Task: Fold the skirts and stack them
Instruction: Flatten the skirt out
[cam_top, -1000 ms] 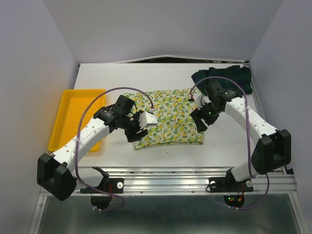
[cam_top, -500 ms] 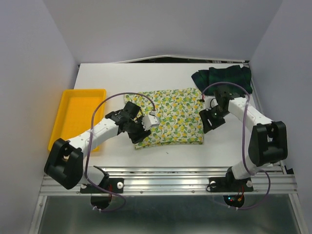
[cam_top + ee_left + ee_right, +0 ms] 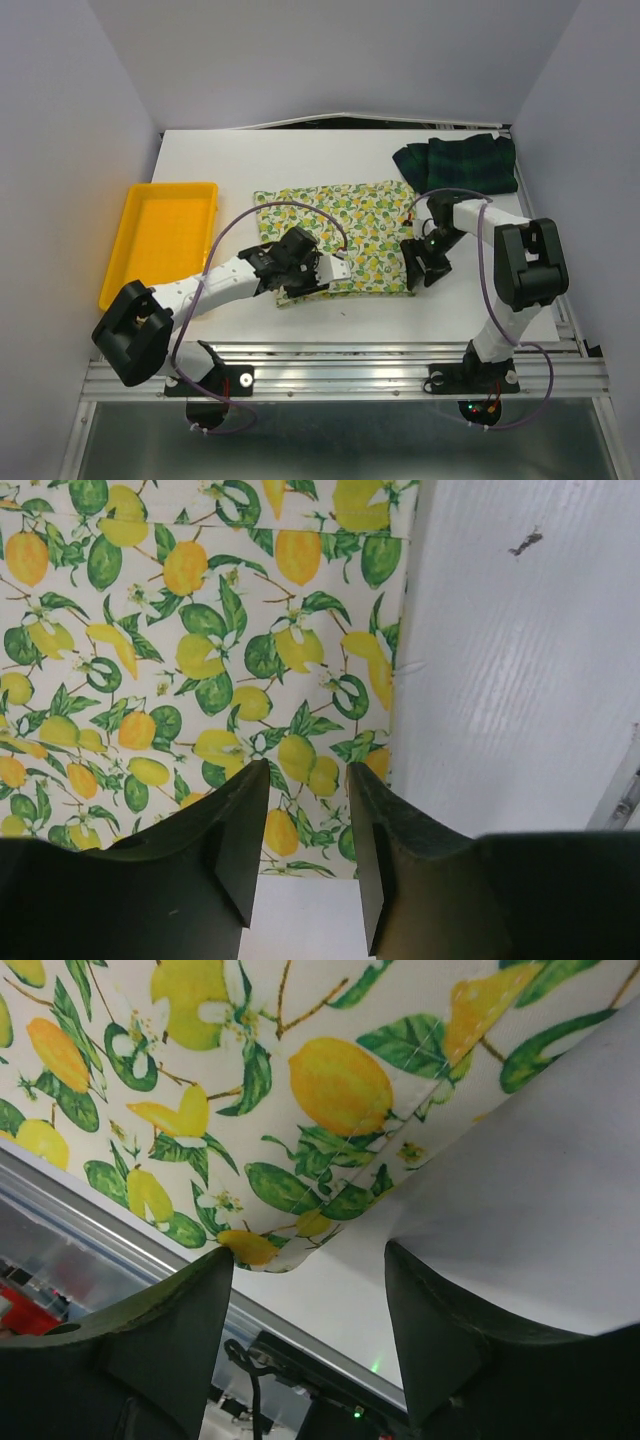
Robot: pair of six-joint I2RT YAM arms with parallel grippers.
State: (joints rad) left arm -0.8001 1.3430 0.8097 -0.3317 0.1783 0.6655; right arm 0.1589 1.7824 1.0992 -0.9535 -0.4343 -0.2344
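Observation:
The lemon-print skirt (image 3: 345, 230) lies flat in the middle of the white table. The plaid skirt (image 3: 460, 165) lies bunched at the far right. My left gripper (image 3: 293, 287) is open and low over the lemon skirt's near-left corner. In the left wrist view (image 3: 305, 772) its jaws straddle that corner of the skirt (image 3: 200, 660) without pinching it. My right gripper (image 3: 418, 268) is open at the near-right corner. In the right wrist view (image 3: 308, 1252) the skirt's corner (image 3: 330, 1090) lies just ahead of the left finger.
A yellow tray (image 3: 165, 240) stands at the left of the table. Bare white table (image 3: 520, 680) borders the skirt's edges. The metal front rail (image 3: 100, 1230) runs close in front of the near-right corner.
Both grippers have moved toward the near edge and lowered. The left went right, to the lemon skirt's near-left corner. The right came down to its near-right corner. The skirts have not moved.

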